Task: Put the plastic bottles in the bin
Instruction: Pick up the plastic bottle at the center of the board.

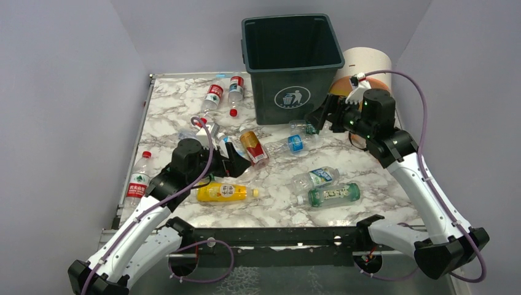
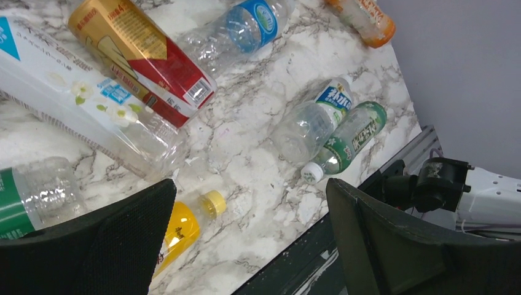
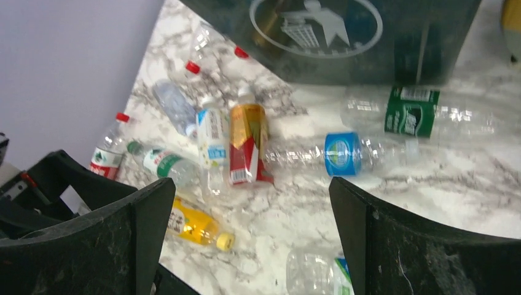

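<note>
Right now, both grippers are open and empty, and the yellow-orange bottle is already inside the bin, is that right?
Not quite. The yellow-orange bottle lies on the table, not inside the bin, as the top external view shows. The rest holds: the left gripper and the right gripper are open and empty.

The bin is blocking the desk's 12 o'clock edge, its mouth gaping unobstructed from above, and a cream cylinder is crowding its 3 o'clock side. A red-and-gold bottle and a blue-labelled bottle are lying across the approach at the bin's 6 o'clock. Bare marble is showing at the desk's 6 o'clock, between the yellow bottle and the green bottle.
</note>
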Motion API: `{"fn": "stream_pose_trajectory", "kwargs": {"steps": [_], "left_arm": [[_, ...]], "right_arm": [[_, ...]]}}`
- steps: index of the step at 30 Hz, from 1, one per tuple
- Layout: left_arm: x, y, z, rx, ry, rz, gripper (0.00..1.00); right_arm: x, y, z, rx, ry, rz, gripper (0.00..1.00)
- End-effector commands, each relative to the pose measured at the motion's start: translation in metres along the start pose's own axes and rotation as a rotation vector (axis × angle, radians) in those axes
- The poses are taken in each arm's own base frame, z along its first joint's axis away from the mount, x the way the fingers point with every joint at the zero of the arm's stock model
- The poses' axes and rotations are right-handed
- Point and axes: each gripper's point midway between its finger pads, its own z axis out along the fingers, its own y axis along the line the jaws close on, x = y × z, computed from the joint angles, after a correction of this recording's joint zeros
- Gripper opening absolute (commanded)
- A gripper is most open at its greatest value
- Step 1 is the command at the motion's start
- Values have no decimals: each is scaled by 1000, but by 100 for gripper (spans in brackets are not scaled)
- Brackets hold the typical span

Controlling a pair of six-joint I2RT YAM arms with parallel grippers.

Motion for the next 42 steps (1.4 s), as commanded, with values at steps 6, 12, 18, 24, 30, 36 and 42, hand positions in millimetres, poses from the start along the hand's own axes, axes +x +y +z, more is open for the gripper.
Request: {"fn": "stream_pose_trajectory", "kwargs": {"steps": [6, 12, 18, 24, 30, 36, 42], "left_arm": [[30, -6, -6, 67, 76, -70, 99], [39, -5, -21, 65, 66, -109, 99], [45, 0, -27, 53, 54, -135, 99], [41, 1, -24, 35, 60, -131, 99], [38, 4, -15, 16, 70, -118, 99], [36, 3, -12, 17, 74, -111, 99], [34, 3, -12, 17, 66, -112, 99]], "right_arm": [[94, -42, -20, 157, 202, 195, 99], [150, -55, -41, 222, 335, 313, 99], [180, -64, -47, 261, 373, 417, 99], [199, -83, -49, 376, 402, 460, 93], [211, -103, -44, 469, 368, 511, 88], [215, -112, -28, 523, 379, 545, 89], [215, -120, -6, 542, 386, 544, 89]]}}
